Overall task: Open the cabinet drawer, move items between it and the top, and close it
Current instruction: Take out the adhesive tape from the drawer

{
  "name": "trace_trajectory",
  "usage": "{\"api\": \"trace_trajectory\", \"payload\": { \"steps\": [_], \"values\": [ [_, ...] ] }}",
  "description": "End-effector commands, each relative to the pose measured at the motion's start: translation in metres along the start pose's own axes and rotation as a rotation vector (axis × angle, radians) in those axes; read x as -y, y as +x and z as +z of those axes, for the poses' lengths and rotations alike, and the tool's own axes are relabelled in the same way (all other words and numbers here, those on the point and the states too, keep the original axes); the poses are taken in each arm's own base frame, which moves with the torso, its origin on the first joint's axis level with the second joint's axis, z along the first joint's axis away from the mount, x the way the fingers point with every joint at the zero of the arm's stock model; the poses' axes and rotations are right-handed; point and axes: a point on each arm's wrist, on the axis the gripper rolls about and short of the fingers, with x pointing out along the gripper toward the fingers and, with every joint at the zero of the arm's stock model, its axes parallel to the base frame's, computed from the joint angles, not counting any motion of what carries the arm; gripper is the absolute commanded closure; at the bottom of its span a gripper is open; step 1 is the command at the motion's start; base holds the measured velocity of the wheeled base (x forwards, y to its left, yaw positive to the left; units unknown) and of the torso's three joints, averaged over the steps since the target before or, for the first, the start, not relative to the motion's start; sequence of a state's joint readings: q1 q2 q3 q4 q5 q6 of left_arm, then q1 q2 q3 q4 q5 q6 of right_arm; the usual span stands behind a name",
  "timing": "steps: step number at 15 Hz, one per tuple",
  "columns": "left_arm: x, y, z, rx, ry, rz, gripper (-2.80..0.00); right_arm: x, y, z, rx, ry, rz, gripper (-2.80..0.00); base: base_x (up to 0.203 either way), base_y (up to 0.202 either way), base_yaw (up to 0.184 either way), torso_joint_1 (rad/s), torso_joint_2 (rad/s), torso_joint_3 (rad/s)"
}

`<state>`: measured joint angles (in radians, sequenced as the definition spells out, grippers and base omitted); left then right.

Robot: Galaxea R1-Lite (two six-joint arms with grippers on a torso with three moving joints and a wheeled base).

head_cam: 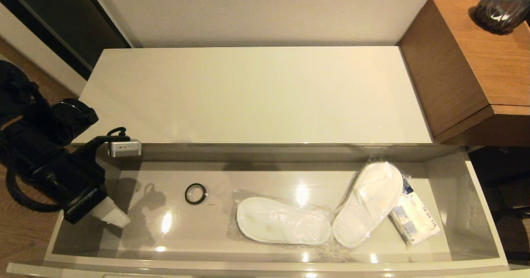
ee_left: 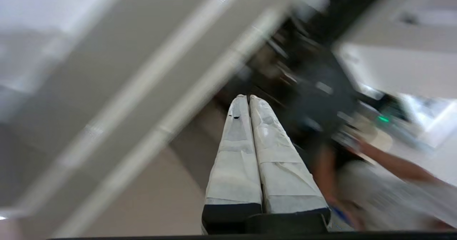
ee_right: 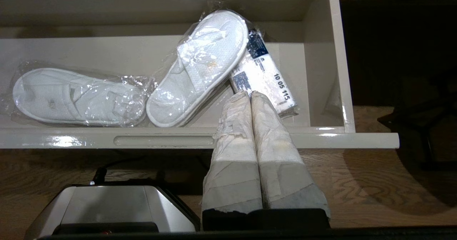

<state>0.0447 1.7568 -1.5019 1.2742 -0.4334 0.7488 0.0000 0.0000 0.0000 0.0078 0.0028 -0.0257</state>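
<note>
The wide cream drawer (head_cam: 480, 212) stands pulled out below the bare cabinet top (head_cam: 256, 96). Inside it lie two white slippers in clear plastic (head_cam: 285, 222) (ee_right: 198, 68) and, further left, a small black tape roll (head_cam: 195, 193). My left gripper (head_cam: 120, 219) is shut and empty, reaching down into the drawer's left end, well left of the tape roll. In the left wrist view its wrapped fingers (ee_left: 237, 140) press together. My right gripper (ee_right: 249, 95) is shut with nothing in it, held in front of the drawer's front panel; it does not show in the head view.
A white packet with blue print (head_cam: 414, 218) lies in the drawer's right end, partly under one slipper. A taller brown wooden unit (head_cam: 468, 63) with a dark vase (head_cam: 503, 5) stands right of the cabinet. Wooden floor (ee_right: 375, 183) lies before the drawer.
</note>
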Motion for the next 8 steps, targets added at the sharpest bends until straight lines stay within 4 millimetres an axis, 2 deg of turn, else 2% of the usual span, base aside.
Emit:
{"api": "trace_trajectory", "payload": {
  "steps": [1,4,6,8],
  "values": [
    [0.001,0.001,0.003,-0.088,-0.064,-0.085,0.00,0.000,0.000,0.000,-0.001,0.000,0.000,0.00,0.000,0.000,0.000,0.000,0.00,0.000],
    [0.000,0.007,0.001,-0.135,-0.105,-0.118,0.00,0.000,0.000,0.000,-0.002,0.000,0.000,0.00,0.000,0.000,0.000,0.000,0.00,0.000],
    [-0.004,0.019,-0.003,-0.203,-0.148,-0.131,0.00,0.000,0.000,0.000,-0.001,0.000,0.000,0.00,0.000,0.000,0.000,0.000,0.00,0.000],
    [-0.011,0.031,0.002,-0.244,-0.197,-0.139,0.00,0.000,0.000,0.000,-0.002,0.000,0.000,0.00,0.000,0.000,0.000,0.000,0.00,0.000]
  ]
}}
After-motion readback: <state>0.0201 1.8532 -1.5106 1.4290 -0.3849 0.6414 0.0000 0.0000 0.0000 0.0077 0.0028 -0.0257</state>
